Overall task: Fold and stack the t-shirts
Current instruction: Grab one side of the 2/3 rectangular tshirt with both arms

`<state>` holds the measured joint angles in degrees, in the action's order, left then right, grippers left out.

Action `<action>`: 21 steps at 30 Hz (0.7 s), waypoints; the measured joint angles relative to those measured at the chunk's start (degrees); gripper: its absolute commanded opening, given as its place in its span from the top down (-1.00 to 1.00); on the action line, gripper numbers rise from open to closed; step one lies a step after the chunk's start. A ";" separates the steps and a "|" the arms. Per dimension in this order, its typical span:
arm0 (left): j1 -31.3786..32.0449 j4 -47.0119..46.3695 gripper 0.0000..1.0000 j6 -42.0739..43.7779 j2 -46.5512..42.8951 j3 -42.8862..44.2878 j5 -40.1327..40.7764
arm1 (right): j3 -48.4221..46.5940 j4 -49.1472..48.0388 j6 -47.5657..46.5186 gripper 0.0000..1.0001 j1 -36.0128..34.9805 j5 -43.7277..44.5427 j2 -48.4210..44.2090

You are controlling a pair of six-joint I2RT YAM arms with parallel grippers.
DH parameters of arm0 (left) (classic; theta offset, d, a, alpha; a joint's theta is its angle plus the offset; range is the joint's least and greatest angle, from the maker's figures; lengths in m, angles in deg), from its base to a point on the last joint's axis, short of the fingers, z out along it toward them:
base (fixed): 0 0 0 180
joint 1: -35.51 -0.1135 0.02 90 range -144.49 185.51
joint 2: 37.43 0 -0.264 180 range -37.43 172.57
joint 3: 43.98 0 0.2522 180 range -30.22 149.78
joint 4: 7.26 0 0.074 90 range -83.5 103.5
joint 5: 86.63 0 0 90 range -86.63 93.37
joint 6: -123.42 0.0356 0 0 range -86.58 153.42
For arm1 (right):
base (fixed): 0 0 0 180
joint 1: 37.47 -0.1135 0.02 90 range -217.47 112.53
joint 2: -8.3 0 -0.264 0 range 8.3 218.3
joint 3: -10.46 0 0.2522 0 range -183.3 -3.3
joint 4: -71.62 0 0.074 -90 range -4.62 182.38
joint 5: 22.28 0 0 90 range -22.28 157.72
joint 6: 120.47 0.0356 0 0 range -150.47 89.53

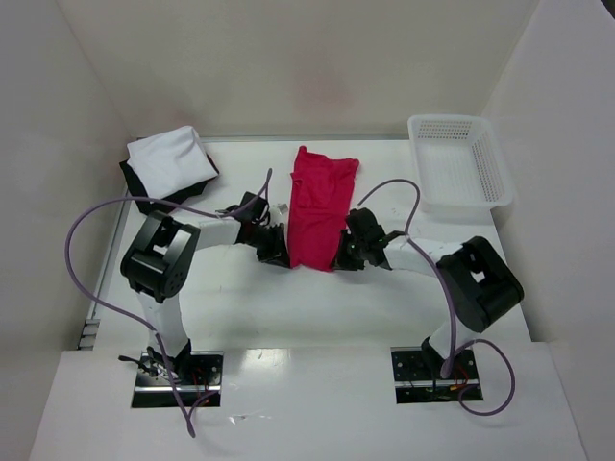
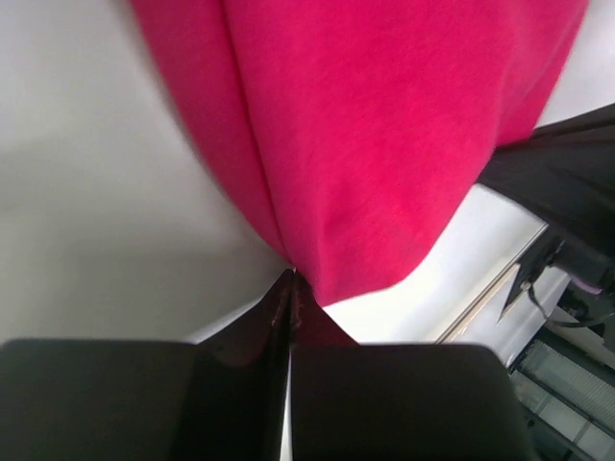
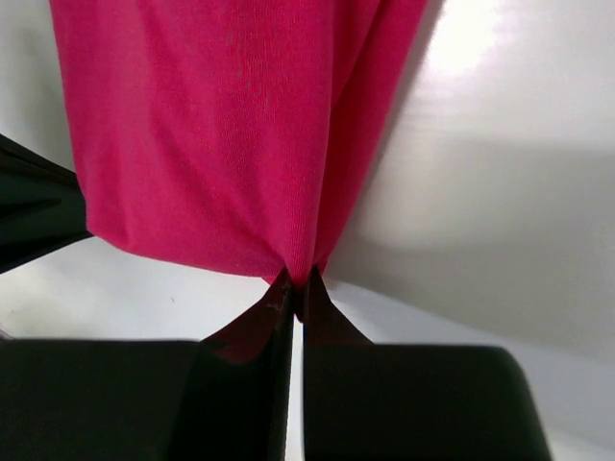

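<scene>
The red t-shirt (image 1: 318, 206) lies as a long narrow strip down the middle of the table. My left gripper (image 1: 276, 253) is shut on its near left corner, and the red cloth (image 2: 384, 125) fills the left wrist view above the pinched tips. My right gripper (image 1: 343, 254) is shut on its near right corner, and the cloth (image 3: 221, 134) spreads from the closed tips in the right wrist view. The near end is still on the table. A folded white t-shirt (image 1: 171, 161) lies on a black t-shirt (image 1: 144, 197) at the back left.
A white mesh basket (image 1: 457, 159) stands at the back right. White walls close in the table on the left, back and right. Purple cables loop from both arms.
</scene>
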<state>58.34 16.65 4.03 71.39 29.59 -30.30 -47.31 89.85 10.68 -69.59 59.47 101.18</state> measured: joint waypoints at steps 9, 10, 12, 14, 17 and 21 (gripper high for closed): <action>2.19 8.13 1.00 -0.79 -14.21 -7.45 4.37 | 5.75 8.55 0.04 1.00 -0.98 0.44 -16.55; 2.80 9.70 1.00 -0.81 -16.48 -7.50 5.09 | 6.10 9.97 0.20 1.00 -1.09 0.35 -19.08; 4.52 12.17 1.00 -0.87 -21.03 -7.52 6.14 | 6.58 12.63 0.48 1.00 -1.33 0.20 -23.63; 6.32 14.69 1.00 -1.27 -25.40 -7.56 6.88 | 6.91 15.72 1.14 1.00 -1.86 0.04 -27.85; 8.02 17.62 1.00 -2.58 -30.95 -7.69 6.82 | 6.88 19.78 1.95 1.00 -2.80 -0.52 -32.79; 8.04 18.97 0.40 -2.95 -32.85 -7.72 5.84 | 6.82 22.21 2.71 1.00 -3.43 -1.64 -34.01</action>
<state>66.38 35.63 1.08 38.54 21.88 -24.47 -40.49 112.06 13.39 -73.02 57.83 67.17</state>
